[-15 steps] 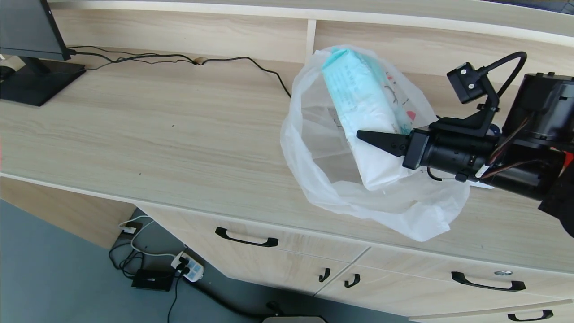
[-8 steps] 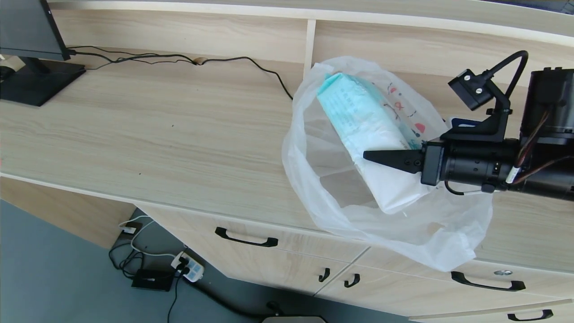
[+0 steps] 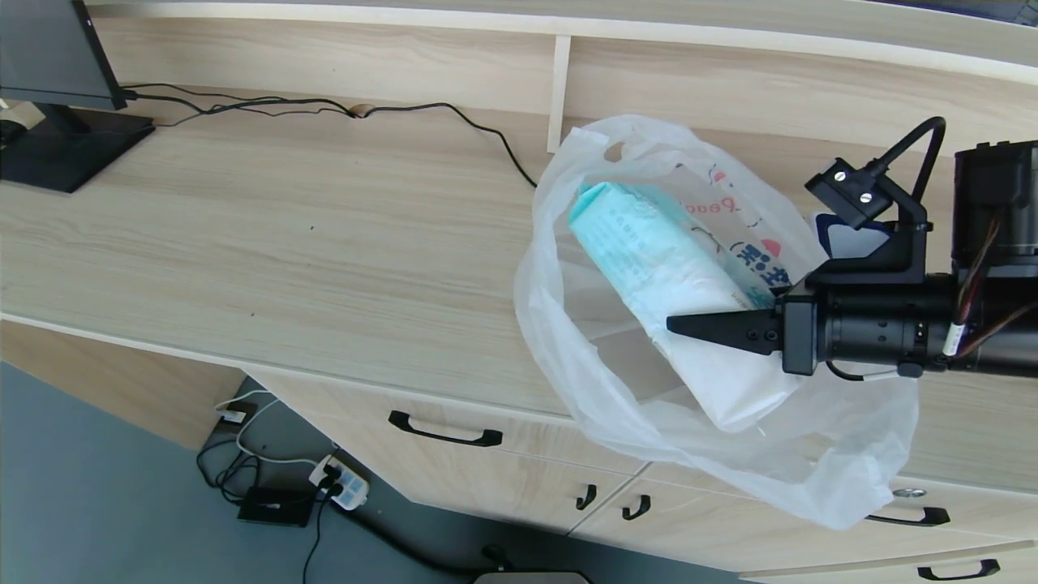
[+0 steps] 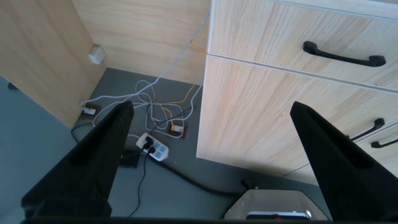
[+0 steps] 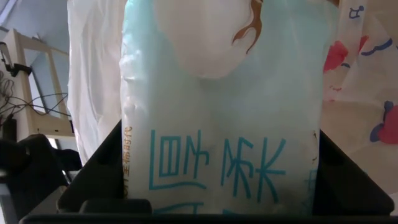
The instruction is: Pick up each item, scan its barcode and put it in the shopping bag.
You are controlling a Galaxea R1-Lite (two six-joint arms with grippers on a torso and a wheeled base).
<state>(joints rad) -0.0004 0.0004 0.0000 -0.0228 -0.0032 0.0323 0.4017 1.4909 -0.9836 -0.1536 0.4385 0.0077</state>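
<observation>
Right gripper clamped on teal tissue pack, angled deep into shopping bag on surface — likely for release inside; left gripper apart, low by drawers.

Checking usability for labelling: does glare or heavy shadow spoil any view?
Head view: even light, soft shadows, no glare on the bag. Right wrist view: the pack washes out to white at one end; right gripper a dark silhouette. Left wrist view: drawers evenly lit, left gripper a dark silhouette.
</observation>
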